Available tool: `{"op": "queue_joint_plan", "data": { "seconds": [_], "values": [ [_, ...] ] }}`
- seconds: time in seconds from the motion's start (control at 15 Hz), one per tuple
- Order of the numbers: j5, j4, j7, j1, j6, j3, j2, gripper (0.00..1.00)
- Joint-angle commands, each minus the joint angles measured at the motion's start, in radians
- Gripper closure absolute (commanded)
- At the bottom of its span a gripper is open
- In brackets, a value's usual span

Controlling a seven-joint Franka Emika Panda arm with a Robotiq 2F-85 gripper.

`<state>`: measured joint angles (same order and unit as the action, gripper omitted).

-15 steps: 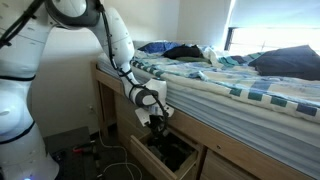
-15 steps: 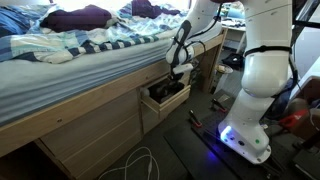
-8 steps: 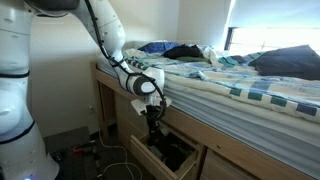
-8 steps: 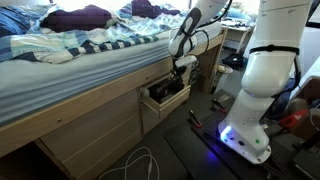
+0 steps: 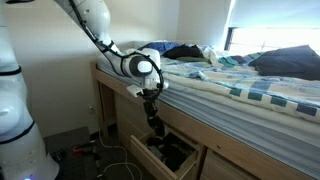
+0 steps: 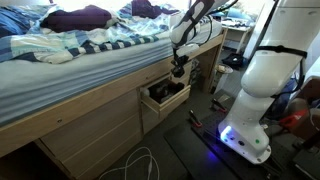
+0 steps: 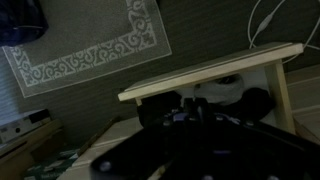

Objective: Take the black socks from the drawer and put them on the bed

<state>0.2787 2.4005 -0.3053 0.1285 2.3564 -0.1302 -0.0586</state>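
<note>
Gaping drawer [image 6: 160,104] under the striped bed [image 6: 80,75] — patterned rug [image 7: 85,45]; dark carpet [image 7: 205,30]

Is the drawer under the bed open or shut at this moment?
Open. In both exterior views the drawer sticks out from under the bed, and its dark inside shows.

Pale matt wood drawer [image 6: 160,104], soft cloth black socks [image 5: 157,122] — cloth-covered bed [image 5: 250,90]

The black socks [image 5: 156,126] hang as a small dark bundle pinched in the end effector [image 5: 154,119], above the drawer [image 5: 145,158]. The drawer stands pulled out, pale-sided and dark inside, beneath the bed [image 5: 232,96] with its blue-striped white bedding.
</note>
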Motion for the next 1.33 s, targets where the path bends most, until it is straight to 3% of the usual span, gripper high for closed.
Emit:
{"op": "queue_joint_plan", "data": {
  "seconds": [0.0,0.53,1.0,1.27],
  "values": [
    [0.05,0.021,-0.035,-0.036,-0.091,0.063,0.134,0.98],
    [0.107,-0.017,-0.022,-0.098,-0.236,0.155,0.323,0.98],
    [0.12,-0.073,-0.022,-0.155,-0.237,0.182,0.421,0.98],
    [0.145,-0.074,-0.025,-0.175,-0.124,0.189,0.459,0.98]
  ]
}}
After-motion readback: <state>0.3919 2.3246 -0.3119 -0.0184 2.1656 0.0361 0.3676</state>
